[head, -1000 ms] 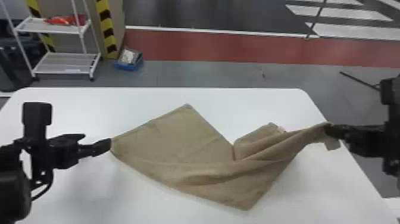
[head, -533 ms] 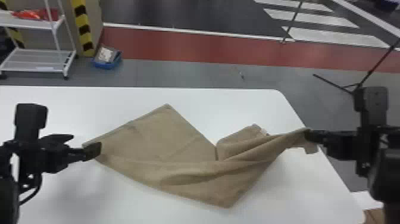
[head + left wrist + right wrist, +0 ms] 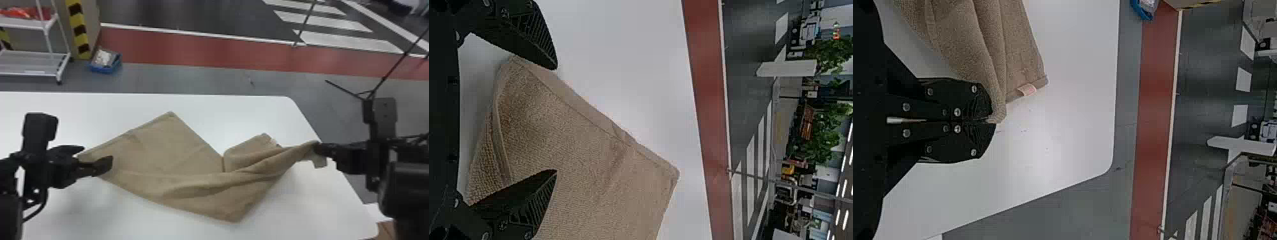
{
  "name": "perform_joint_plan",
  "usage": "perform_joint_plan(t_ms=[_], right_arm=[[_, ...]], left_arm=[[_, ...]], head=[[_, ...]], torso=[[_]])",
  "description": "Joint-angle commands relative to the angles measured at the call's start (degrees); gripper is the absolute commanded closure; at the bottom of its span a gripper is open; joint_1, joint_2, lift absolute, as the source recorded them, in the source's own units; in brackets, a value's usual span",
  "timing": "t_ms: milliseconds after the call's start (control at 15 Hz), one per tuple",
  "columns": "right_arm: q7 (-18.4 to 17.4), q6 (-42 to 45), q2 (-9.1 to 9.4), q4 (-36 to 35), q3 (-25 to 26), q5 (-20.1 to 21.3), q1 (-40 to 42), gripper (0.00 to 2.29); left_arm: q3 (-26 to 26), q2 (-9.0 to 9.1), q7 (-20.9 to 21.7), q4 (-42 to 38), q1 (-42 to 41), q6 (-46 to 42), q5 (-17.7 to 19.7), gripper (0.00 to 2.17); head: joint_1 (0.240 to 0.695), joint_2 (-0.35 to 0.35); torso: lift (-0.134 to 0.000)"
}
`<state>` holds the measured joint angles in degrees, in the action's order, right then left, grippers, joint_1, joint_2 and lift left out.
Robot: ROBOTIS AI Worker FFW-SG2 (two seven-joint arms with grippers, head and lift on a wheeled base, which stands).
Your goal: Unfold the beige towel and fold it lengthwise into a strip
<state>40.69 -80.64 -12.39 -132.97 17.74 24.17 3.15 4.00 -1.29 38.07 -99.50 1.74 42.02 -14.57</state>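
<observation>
The beige towel [image 3: 166, 153] lies partly spread and skewed on the white table, with loose folds running to its raised right end. My left gripper [image 3: 97, 156] is open over the towel's left corner; in the left wrist view the same gripper [image 3: 554, 120] has its fingers apart, the towel [image 3: 579, 145] between and beyond them. At the right, my right gripper [image 3: 317, 148] holds the towel's other end, a small flap hanging below. Seen from the right wrist, that gripper [image 3: 990, 121] is shut on a towel corner, near a pale tag [image 3: 1027, 89] on the hem.
The white table [image 3: 223, 105] has a rounded far right corner. Beyond it on the floor stand a blue bin [image 3: 105, 65] and a white shelf cart [image 3: 35, 57]. A brown box [image 3: 384, 230] shows by the table's near right corner.
My left gripper has moved right, over the towel's left corner. The head view has swung rightward. My right gripper still holds its end of the towel.
</observation>
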Motion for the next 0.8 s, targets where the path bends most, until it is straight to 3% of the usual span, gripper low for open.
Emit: perform_joint_plan(t_ms=[0,133,200,467,600,733], right_arm=[[0.0,0.5,0.0,0.3,0.2,0.0,0.0,2.04],[0.0,0.5,0.0,0.4,0.4,0.0,0.0,2.04],[0.0,0.5,0.0,0.6,0.2,0.0,-0.2,2.04],[0.0,1.2,0.18,1.7,-0.4,0.0,-1.2,2.04],[0.0,1.4,0.09,1.8,-0.7,0.0,-2.1,2.04],[0.0,1.2,0.18,2.1,-1.0,0.0,-3.1,2.04]], left_arm=[[0.0,-0.11,0.7,0.1,0.0,0.1,-0.1,0.16],[-0.1,-0.03,1.0,0.5,0.2,0.3,-2.1,0.22],[-0.1,-0.11,1.5,1.0,0.3,0.1,-2.5,0.4],[0.0,-0.11,3.7,1.4,0.3,0.3,-5.2,1.73],[0.1,-0.29,3.7,1.3,0.3,1.4,-6.2,2.15],[0.7,-0.47,4.5,0.6,0.3,2.2,-7.1,2.15]], head=[[0.695,-0.252],[0.695,-0.255],[0.695,-0.256],[0.695,-0.255],[0.695,-0.246],[0.695,-0.238]], torso=[[-0.126],[-0.126],[-0.126],[-0.126],[-0.126],[-0.126]])
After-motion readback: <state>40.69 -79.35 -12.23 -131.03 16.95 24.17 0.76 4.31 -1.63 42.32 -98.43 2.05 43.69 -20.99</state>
